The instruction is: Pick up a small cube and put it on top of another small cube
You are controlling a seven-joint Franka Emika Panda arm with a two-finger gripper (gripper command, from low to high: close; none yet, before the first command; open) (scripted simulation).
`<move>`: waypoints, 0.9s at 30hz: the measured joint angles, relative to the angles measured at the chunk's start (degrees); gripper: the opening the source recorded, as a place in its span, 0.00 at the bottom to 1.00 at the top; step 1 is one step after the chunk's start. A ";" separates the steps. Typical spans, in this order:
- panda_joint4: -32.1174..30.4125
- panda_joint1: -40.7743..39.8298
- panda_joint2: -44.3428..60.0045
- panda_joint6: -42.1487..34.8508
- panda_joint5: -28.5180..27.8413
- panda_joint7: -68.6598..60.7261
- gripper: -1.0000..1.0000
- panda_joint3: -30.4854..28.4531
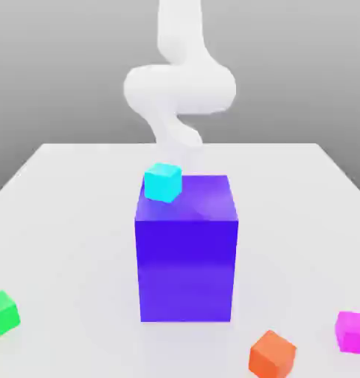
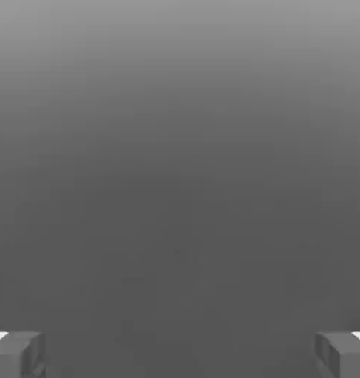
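Note:
The small magenta-pink cube [image 1: 353,331] rests on the white table near the front edge, at the exterior view's right. My white arm [image 1: 179,88] rises behind a tall purple block, far from that cube. In the hand view my gripper [image 2: 180,356] is open, its two grey fingertips [image 2: 17,354] set wide apart with nothing between them and only plain grey beyond. An orange cube [image 1: 272,354] of the same size lies just left of the magenta one.
The tall purple block [image 1: 186,258] stands mid-table, with a small cyan cube [image 1: 163,182] on its top back-left corner. A green cube [image 1: 3,314] sits at the front left. The white table [image 1: 72,221] stretches around the block.

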 joint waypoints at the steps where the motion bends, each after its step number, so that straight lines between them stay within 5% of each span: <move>1: -0.07 1.31 2.26 0.74 0.30 -1.87 0.50 -0.11; 16: -1.09 15.16 33.60 10.91 3.71 -27.24 0.50 3.12; 27: -1.87 23.27 56.44 18.46 -3.26 -39.01 0.50 6.90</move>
